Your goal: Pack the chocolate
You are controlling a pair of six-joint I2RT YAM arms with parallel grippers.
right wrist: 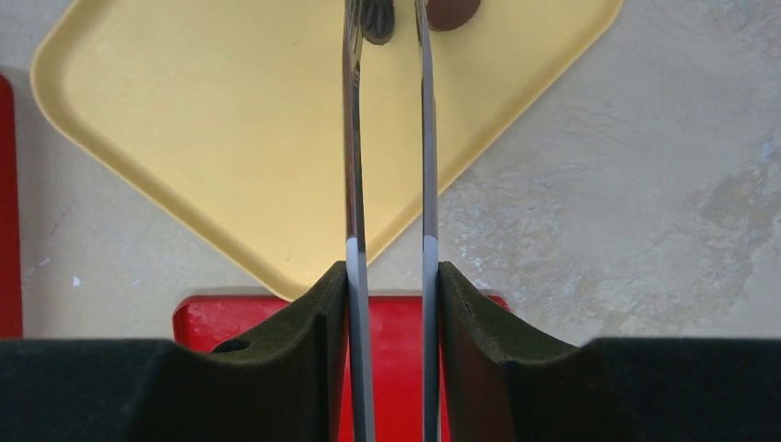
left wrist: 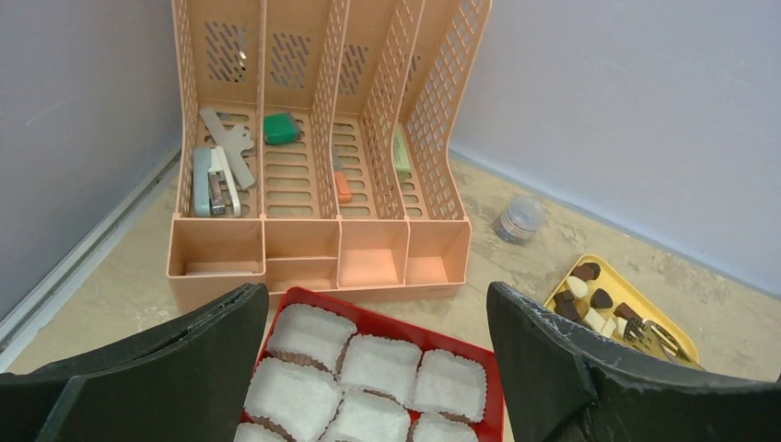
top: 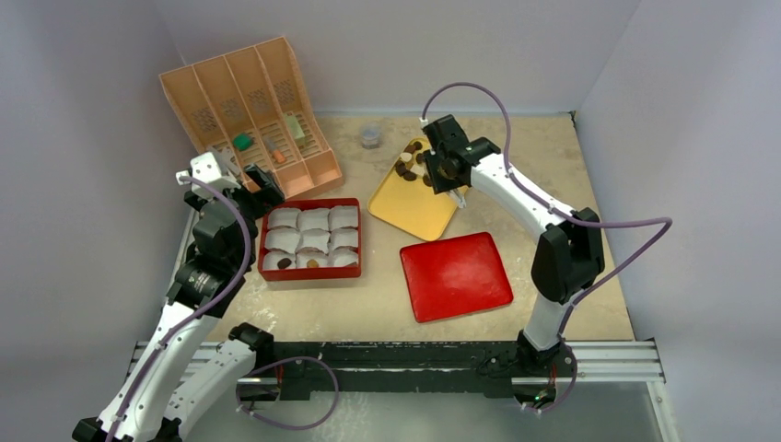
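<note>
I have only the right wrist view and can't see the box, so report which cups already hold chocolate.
Observer: In the red box, only the near row shows chocolate: a dark piece at its left end, a brown piece in the middle.
Operator: Report the left arm.
Observer: The left gripper hangs open by the box's far left corner, empty.
Operator: Locate the remaining chocolate.
Observer: The pile sits in the yellow tray's far corner, beside the tongs' tips.
</note>
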